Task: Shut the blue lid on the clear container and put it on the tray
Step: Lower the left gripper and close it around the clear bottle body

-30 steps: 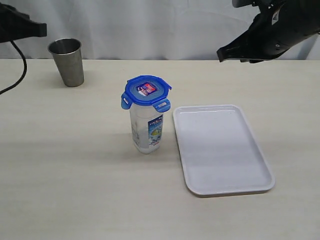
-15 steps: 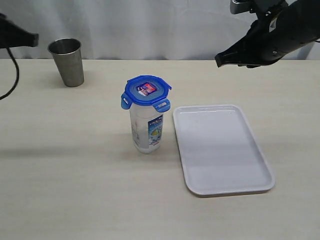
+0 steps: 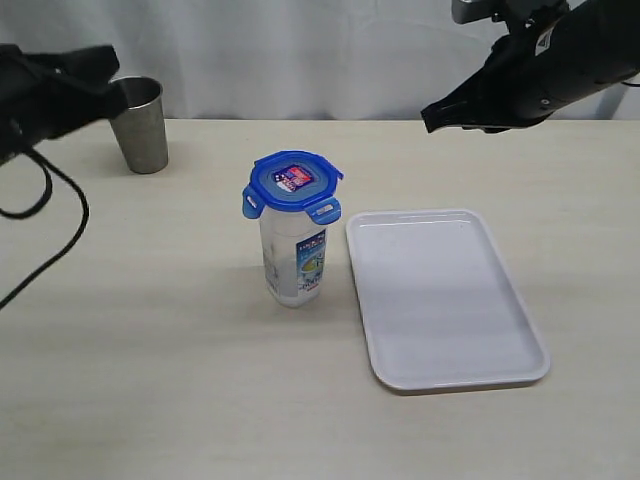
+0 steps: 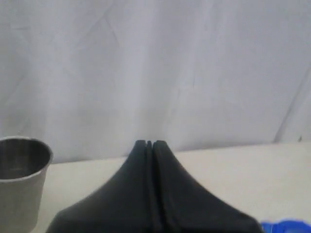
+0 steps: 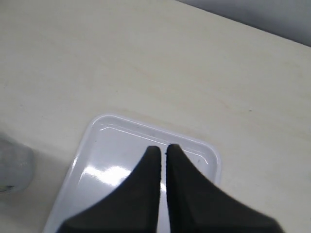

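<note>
Clear container (image 3: 293, 268) stands upright on the bench (image 3: 150, 360), mid-scene, just left of the tray's long left edge. There is a narrow gap between them and they do not touch. Blue lid (image 3: 292, 184) sits on top of the container with its sticker up and its flaps sticking out at the sides; cannot tell if any are latched. Tray (image 3: 445, 300) lies flat on the bench right of centre, with its near short edge close to the bench front. A wide stretch of open bench runs in front of and left of the container. Steel cup (image 3: 140, 125) is at rear left, well apart from the container and close to the white curtain (image 3: 300, 50) along the bench's back edge. A black cable (image 3: 55, 240) loops over the left side of the bench.

Left claw (image 3: 108, 60) hovers at rear left, level with the cup rim and just beside it in the exterior view. It is clenched, fingertips pressed together, gripping nothing and touching nothing. Its wrist view shows the cup off to one side and a sliver of blue lid at the frame corner.

Right claw (image 3: 428, 115) hangs high at rear right, above the bench behind the tray's far edge. It is clenched, holds nothing, and is well clear of tray and container. Its wrist view looks down over the tray's far end.
</note>
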